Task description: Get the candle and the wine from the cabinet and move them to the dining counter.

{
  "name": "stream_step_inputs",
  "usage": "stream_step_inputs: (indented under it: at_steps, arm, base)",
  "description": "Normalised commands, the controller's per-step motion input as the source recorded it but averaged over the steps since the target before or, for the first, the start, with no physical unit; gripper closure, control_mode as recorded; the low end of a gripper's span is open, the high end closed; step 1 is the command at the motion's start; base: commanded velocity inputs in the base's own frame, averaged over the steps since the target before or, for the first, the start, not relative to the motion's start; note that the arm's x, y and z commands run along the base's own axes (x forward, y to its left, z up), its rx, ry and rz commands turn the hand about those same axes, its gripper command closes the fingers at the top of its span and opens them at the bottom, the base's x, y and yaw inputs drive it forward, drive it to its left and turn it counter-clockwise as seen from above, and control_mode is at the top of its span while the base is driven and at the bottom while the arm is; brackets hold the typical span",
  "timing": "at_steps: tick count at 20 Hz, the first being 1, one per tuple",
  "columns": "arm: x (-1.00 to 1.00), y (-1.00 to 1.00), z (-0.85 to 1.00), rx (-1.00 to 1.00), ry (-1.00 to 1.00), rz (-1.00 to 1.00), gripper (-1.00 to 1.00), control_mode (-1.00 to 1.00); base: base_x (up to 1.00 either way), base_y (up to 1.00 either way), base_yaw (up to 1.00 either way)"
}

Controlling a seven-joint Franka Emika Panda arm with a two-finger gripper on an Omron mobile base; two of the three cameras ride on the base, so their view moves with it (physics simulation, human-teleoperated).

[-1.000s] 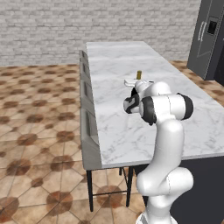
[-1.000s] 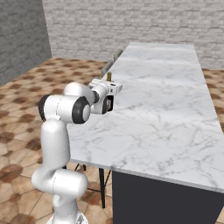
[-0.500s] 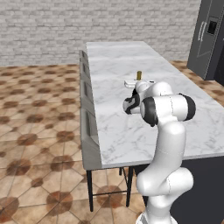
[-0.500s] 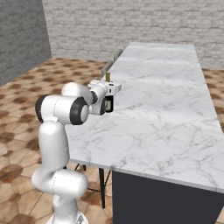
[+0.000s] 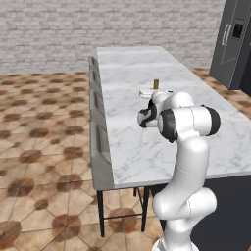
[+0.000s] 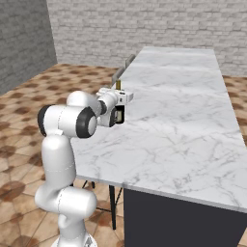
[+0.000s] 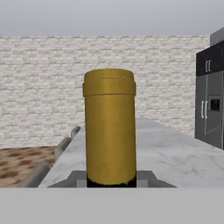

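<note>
My gripper (image 5: 156, 92) (image 6: 120, 98) is shut on the wine (image 5: 145, 117) (image 6: 119, 115), a dark bottle held upright. Its gold-foil neck (image 7: 109, 127) rises between the fingers (image 7: 78, 177) in the hand view. The neck also pokes up above the white hand in both base views. I hold the bottle over the near left part of the dining counter (image 5: 132, 147) (image 6: 188, 120), close above its white marble top. Whether the bottle's base touches the marble is hidden by the arm. The candle and the cabinet are out of view.
Grey stools (image 5: 98, 132) line the counter's left side, above a brown tiled floor. A tall dark fridge (image 5: 234, 44) (image 7: 211, 113) stands at the far right. A pale brick wall (image 5: 98, 29) closes the back of the room. The marble stretches bare far ahead and to the right.
Almost nothing differs. The arm has shifted very slightly while still holding the wine at the same spot over the counter.
</note>
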Motion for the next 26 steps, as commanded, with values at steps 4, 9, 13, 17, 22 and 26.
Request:
stream_step_inputs:
  at_steps: [4, 9, 13, 17, 22, 26]
  arm:
    - [0.00, 0.00, 0.00, 0.00, 0.00, 0.00, -1.00, -1.00]
    - [0.00, 0.00, 0.00, 0.00, 0.00, 0.00, -1.00, -1.00]
    - [0.00, 0.00, 0.00, 0.00, 0.00, 0.00, -1.00, -1.00]
    - [-0.05, 0.00, 0.00, 0.00, -0.01, 0.00, -1.00, -1.00]
    - [-0.40, 0.00, 0.08, 0.00, -0.01, 0.00, -1.00, -1.00]
    - [-0.94, -0.01, 0.16, 0.00, 0.00, 0.00, -1.00, -1.00]
  base:
    - [0.00, 0.00, 0.00]
    - [0.00, 0.00, 0.00]
    - [0.00, 0.00, 0.00]
    - [0.00, 0.00, 0.00]
    - [0.00, 0.00, 0.00]
    - [0.00, 0.00, 0.00]
